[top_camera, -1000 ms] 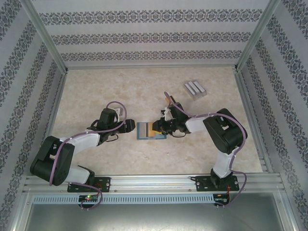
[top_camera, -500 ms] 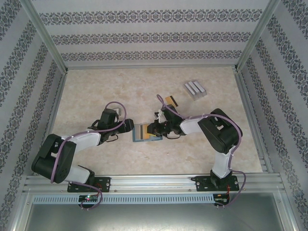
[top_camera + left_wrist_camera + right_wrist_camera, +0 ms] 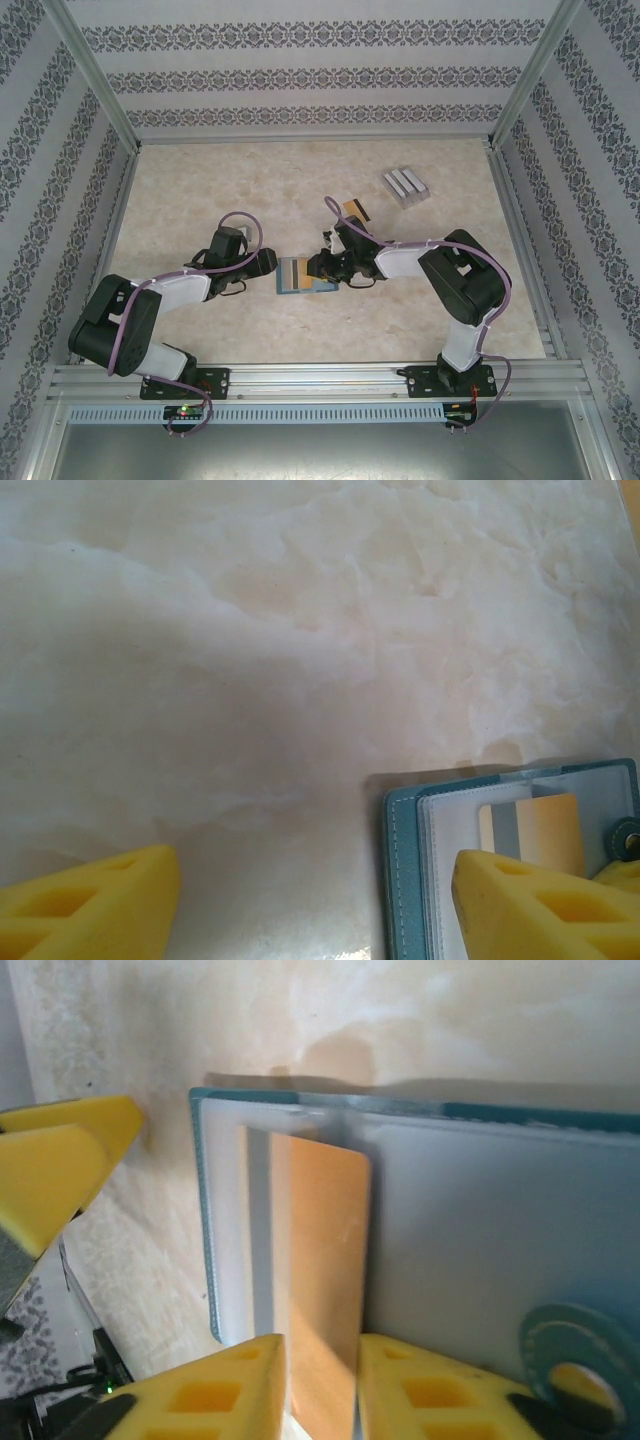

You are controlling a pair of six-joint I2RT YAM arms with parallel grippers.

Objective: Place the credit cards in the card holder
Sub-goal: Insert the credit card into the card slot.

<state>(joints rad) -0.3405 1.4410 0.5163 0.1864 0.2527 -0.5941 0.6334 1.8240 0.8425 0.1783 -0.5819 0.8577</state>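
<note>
The teal card holder (image 3: 290, 276) lies open on the table between the two grippers, its pale inner sleeves facing up. My right gripper (image 3: 320, 1390) is partly open over an orange-gold credit card (image 3: 320, 1250). That card's far end lies along the inner sleeves of the card holder (image 3: 205, 1220); I cannot tell whether it is inside a pocket. My left gripper (image 3: 315, 900) stands open at the left edge of the card holder (image 3: 405, 880), one yellow finger (image 3: 540, 905) over the left panel. The credit card (image 3: 550, 830) shows beside it. A second orange credit card (image 3: 353, 209) lies behind the right arm.
A pale grey slotted rack (image 3: 405, 186) stands at the back right of the marble-patterned table (image 3: 200, 190). Patterned walls and metal rails close in all sides. The holder's snap button (image 3: 580, 1365) is next to the right fingers.
The right gripper has moved left over the orange-gold card. The holder has slid slightly left towards the left gripper, whose jaws have narrowed a little.
</note>
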